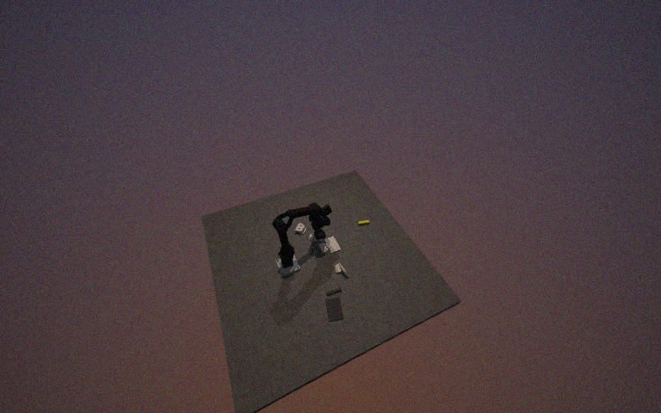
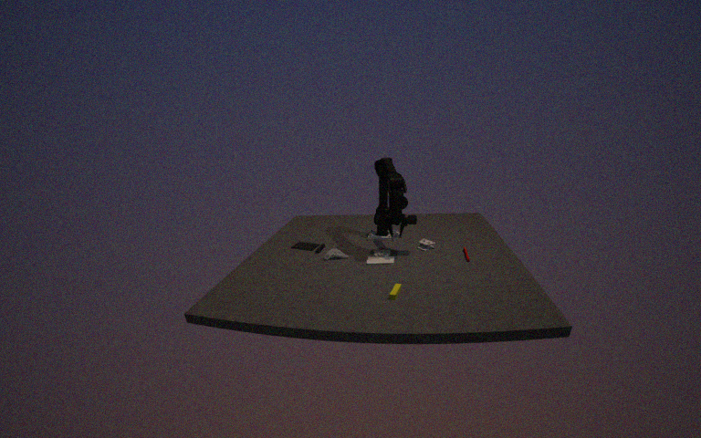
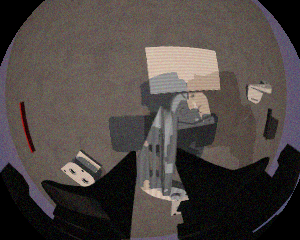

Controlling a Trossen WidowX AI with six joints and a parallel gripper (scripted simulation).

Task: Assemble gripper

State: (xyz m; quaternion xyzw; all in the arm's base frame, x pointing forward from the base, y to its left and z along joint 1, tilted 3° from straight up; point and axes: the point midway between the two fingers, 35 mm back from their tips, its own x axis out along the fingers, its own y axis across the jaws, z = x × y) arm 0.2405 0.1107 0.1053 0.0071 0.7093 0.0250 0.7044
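My gripper (image 3: 156,154) is shut on a grey-white jaw (image 3: 166,137), held upright between the fingertips just beside the gripper base. The gripper base (image 1: 335,244) (image 2: 381,260) (image 3: 182,67) is a pale slab with a raised part, partly hidden by the held jaw in the wrist view. Whether the jaw touches the base, and the pins themselves, I cannot tell. Another pale, angular jaw (image 1: 340,269) (image 2: 335,254) (image 3: 257,93) lies apart from the base, at the right in the wrist view. The housing plate (image 1: 299,228) (image 2: 426,244) (image 3: 78,174), white with dark holes, lies tilted at the lower left in the wrist view.
A yellow block (image 1: 363,222) (image 2: 395,291) lies beyond the base. A red bar (image 2: 466,254) (image 3: 25,126) lies past the housing plate. A dark block (image 1: 333,292) (image 2: 319,248) (image 3: 271,125) and a flat dark plate (image 1: 334,309) (image 2: 305,246) lie beyond the loose jaw.
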